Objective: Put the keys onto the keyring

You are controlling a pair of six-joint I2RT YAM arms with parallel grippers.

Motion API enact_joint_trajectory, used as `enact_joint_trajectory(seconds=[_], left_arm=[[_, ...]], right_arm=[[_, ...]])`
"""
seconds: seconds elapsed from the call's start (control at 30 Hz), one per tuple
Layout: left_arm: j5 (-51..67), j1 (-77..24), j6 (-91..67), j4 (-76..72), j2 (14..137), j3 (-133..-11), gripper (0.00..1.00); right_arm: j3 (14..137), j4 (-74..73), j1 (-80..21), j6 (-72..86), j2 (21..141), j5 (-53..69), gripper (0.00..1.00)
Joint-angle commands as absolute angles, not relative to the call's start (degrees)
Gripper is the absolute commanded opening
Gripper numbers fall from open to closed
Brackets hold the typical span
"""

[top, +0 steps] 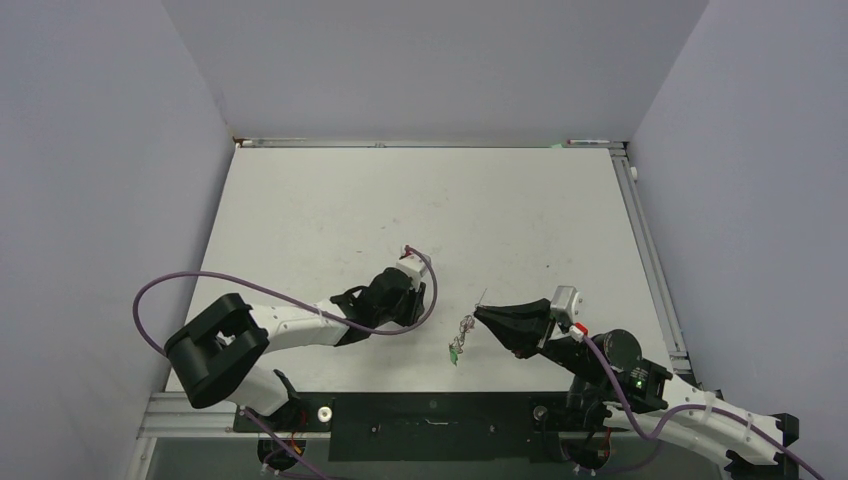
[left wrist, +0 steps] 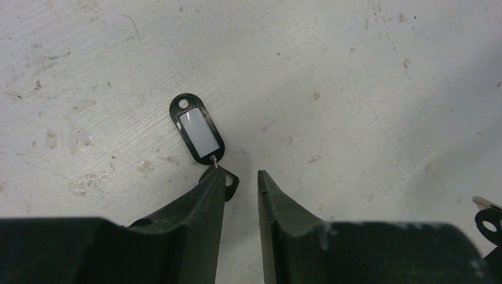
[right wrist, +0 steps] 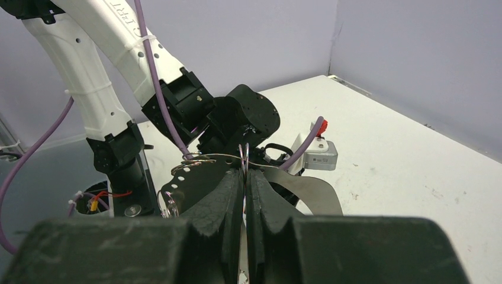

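Observation:
My left gripper (top: 405, 305) (left wrist: 237, 174) is open and low over the table. A black key head (left wrist: 231, 184) lies right beside its left fingertip, partly hidden under it. A small wire link joins it to a black tag with a white window (left wrist: 197, 127). Another black-headed key (left wrist: 489, 220) shows at the right edge of the left wrist view. My right gripper (top: 479, 314) (right wrist: 244, 171) is shut on the keyring's thin silver ring (right wrist: 243, 155), held above the table. Its chain (top: 464, 328) and green piece (top: 455, 352) hang below, and its pale strap (right wrist: 308, 192) curves behind the fingers.
The left arm (right wrist: 95, 77) and its purple cable (top: 200, 280) stand close in front of the right gripper. Grey walls enclose the white table (top: 420, 200) on three sides. A black base rail (top: 430, 415) runs along the near edge.

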State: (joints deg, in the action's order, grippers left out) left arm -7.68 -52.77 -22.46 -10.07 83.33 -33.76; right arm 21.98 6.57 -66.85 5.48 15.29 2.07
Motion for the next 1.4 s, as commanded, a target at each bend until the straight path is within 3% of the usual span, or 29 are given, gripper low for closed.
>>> enact_joint_trajectory(seconds=[0.0, 0.3, 0.7, 0.93, 1.37], left_arm=[[-9.4, -52.4, -21.8, -11.5, 84.0, -36.0, 0.24], [-11.0, -52.5, -21.1, -11.2, 83.4, -35.3, 0.32], [-13.6, -52.5, -20.8, -10.0, 82.3, -34.9, 0.33], [-15.2, -52.9, -21.2, -10.8, 79.8, -33.2, 0.42], [-13.0, -52.9, -21.3, -11.4, 83.6, -34.5, 0.3]], right_arm=[[24.2, 9.9, -67.4, 6.3, 15.4, 1.6, 0.05], [24.3, 9.8, -67.4, 6.4, 15.6, 1.9, 0.05], [24.3, 10.0, -67.4, 6.5, 16.0, 2.3, 0.05], [24.3, 10.1, -67.4, 6.5, 16.5, 2.5, 0.05], [24.7, 10.1, -67.4, 6.6, 17.3, 2.7, 0.05]])
